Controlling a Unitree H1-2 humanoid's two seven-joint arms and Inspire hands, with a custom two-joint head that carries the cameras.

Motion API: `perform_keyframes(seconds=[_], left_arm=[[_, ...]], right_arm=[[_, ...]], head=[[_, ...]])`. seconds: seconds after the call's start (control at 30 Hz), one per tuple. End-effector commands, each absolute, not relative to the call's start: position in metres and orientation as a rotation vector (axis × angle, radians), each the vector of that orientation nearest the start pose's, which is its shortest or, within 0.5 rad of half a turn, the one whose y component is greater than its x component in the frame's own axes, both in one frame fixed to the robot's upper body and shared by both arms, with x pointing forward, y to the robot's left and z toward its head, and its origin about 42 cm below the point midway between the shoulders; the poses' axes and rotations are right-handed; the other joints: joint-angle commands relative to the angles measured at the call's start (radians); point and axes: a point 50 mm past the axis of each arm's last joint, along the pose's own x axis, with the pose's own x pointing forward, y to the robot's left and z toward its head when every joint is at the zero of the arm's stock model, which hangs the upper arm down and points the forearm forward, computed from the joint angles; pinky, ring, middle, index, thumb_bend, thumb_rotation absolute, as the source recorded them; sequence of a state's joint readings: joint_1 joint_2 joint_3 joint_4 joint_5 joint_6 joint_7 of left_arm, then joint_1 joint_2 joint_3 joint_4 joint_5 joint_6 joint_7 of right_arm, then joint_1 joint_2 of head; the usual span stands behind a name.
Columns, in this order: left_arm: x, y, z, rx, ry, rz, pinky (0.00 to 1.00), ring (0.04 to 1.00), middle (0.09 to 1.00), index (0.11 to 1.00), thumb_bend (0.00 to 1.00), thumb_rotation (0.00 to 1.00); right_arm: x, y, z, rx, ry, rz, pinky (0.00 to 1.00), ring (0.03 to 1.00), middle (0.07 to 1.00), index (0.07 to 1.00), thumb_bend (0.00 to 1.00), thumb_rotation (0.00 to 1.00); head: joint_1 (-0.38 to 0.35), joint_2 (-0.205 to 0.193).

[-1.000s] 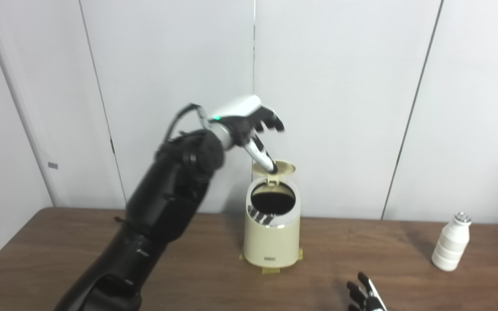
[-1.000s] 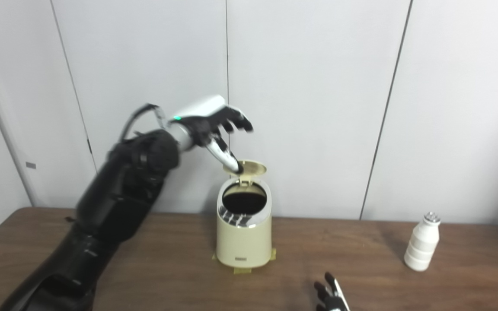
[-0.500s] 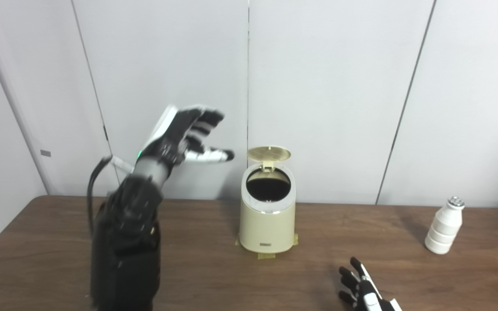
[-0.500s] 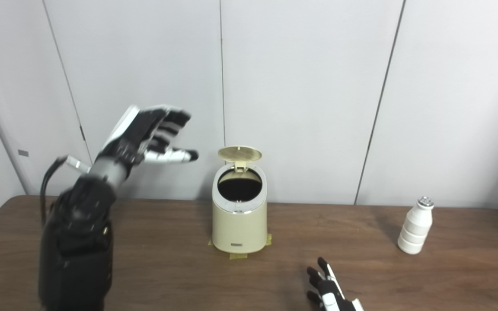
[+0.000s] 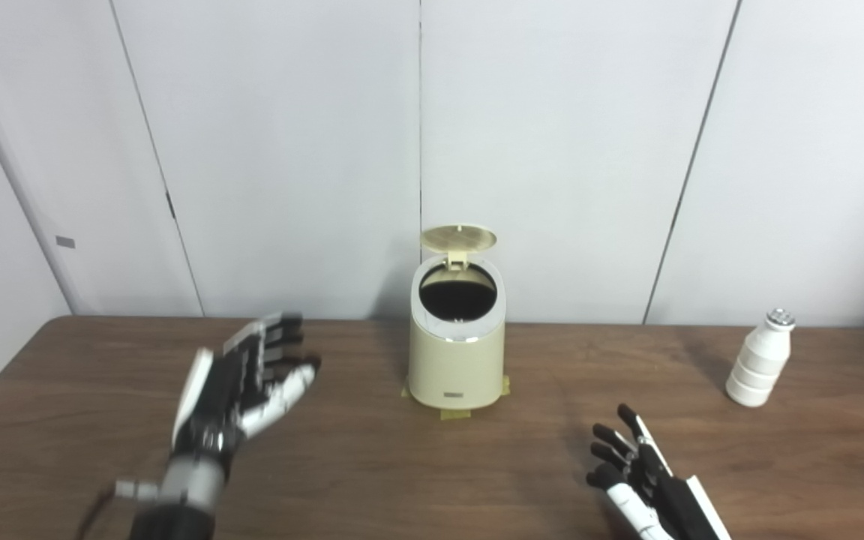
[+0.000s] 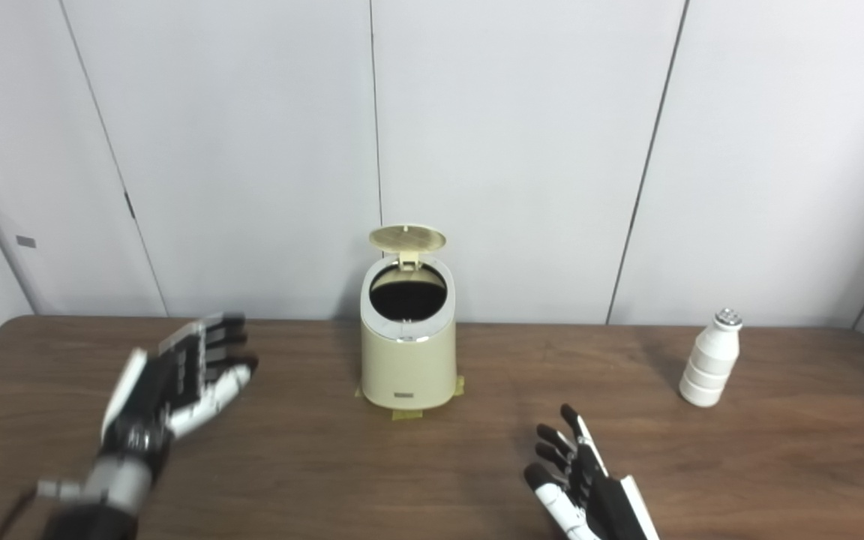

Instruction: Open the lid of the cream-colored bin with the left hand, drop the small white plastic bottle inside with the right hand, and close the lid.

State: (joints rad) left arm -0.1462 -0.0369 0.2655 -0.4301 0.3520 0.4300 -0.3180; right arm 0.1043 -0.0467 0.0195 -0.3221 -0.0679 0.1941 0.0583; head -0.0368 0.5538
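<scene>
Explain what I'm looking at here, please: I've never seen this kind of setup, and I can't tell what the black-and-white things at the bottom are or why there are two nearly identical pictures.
The two pictures come from two cameras side by side on a humanoid robot's head, so they show one scene from slightly different spots. The black-and-white shapes are the robot's own hands. The left hand is raised above the wooden table, fingers spread, holding nothing. The right hand is low near the bottom edge, also open and empty. A cream-colored bin stands at the middle of the table near the wall, its round lid flipped up so the dark inside shows. A small white plastic bottle stands upright at the far right, untouched.
</scene>
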Motion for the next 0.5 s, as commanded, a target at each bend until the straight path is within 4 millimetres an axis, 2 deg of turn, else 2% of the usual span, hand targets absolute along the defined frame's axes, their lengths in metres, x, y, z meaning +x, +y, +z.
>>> perform_keyframes(seconds=[0.0,0.1,0.13,0.23,0.3,0.4,0.47], left_arm=[[0.299,0.253,0.230,0.260,-0.167,0.084,0.65,0.730,0.810,0.849,0.49,0.32],[0.289,0.254,0.215,0.245,-0.136,0.090,0.67,0.740,0.811,0.859,0.49,0.36],[0.286,0.254,0.212,0.245,-0.130,0.090,0.72,0.770,0.827,0.872,0.49,0.42],[0.280,0.255,0.204,0.228,-0.119,0.070,0.78,0.814,0.852,0.896,0.47,0.49],[0.277,0.255,0.198,0.209,-0.110,0.053,0.82,0.859,0.880,0.929,0.44,0.55],[0.273,0.257,0.190,0.212,-0.089,0.045,0.93,0.911,0.915,0.958,0.47,0.65],[0.270,0.259,0.183,0.209,-0.076,0.040,0.98,0.939,0.934,0.975,0.48,0.68]], right_arm=[[0.246,-0.225,0.161,-0.125,-0.084,0.021,0.72,0.869,0.890,0.976,0.62,0.58],[0.247,-0.232,0.168,-0.134,-0.092,-0.004,0.71,0.856,0.885,0.966,0.59,0.51],[0.247,-0.233,0.170,-0.135,-0.096,-0.012,0.70,0.843,0.880,0.961,0.60,0.50],[0.248,-0.239,0.175,-0.133,-0.112,-0.038,0.68,0.829,0.874,0.959,0.61,0.49],[0.249,-0.244,0.179,-0.128,-0.123,-0.057,0.68,0.830,0.876,0.959,0.59,0.45],[0.250,-0.253,0.184,-0.129,-0.140,-0.088,0.69,0.822,0.873,0.956,0.60,0.39],[0.250,-0.261,0.188,-0.161,-0.144,-0.115,0.70,0.828,0.877,0.954,0.63,0.40]], head=[[-0.005,0.005],[-0.011,0.012],[-0.013,0.013],[-0.026,0.022],[-0.035,0.024],[-0.054,0.029],[-0.073,0.033]])
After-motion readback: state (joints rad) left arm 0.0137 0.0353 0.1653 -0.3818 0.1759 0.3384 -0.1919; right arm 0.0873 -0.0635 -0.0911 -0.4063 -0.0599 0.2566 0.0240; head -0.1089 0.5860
